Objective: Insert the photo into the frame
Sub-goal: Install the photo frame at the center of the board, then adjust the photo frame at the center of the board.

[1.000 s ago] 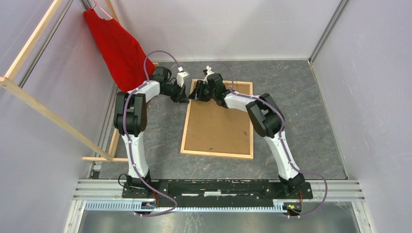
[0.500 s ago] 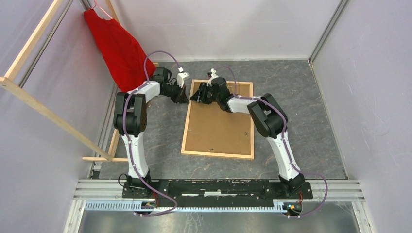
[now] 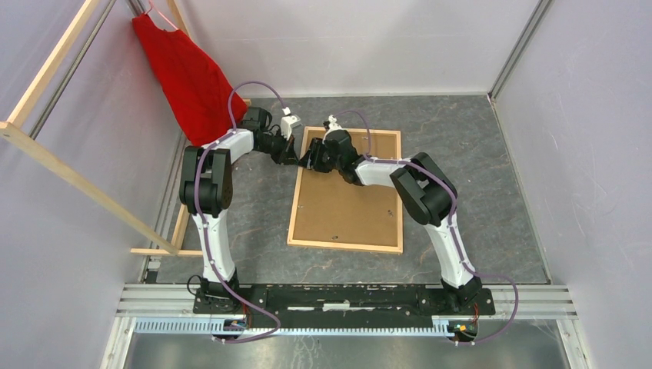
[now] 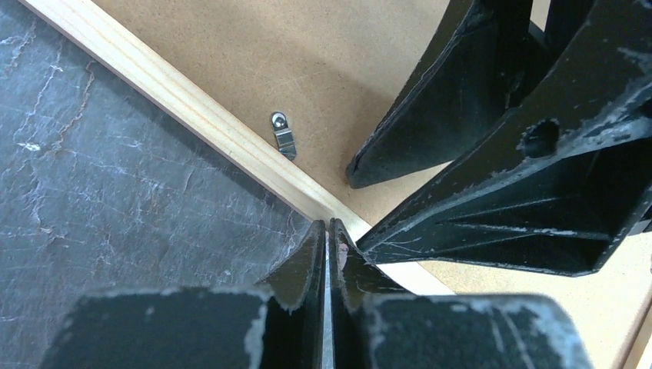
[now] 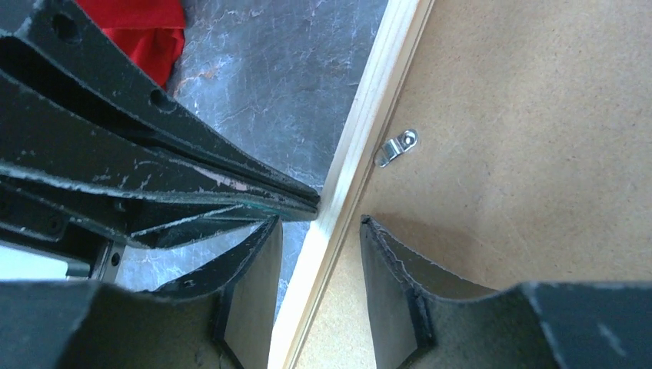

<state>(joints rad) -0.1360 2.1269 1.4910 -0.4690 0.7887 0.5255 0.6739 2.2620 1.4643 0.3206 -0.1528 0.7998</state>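
- Your right gripper (image 5: 319, 223) has slid nearer your left gripper (image 4: 329, 227); its jaws stand apart across the frame's (image 3: 344, 246) upper left edge.
- Your left gripper is squeezed together.
- Frame lies flat, mid-picture.

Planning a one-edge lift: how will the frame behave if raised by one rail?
Probably stiff: the frame is thin wood lying flat with a board filling it, so it should tilt up as one piece. Likely awkward: it is wide, and the right gripper has its jaws astride one rail. The board might shift; only small clips show.
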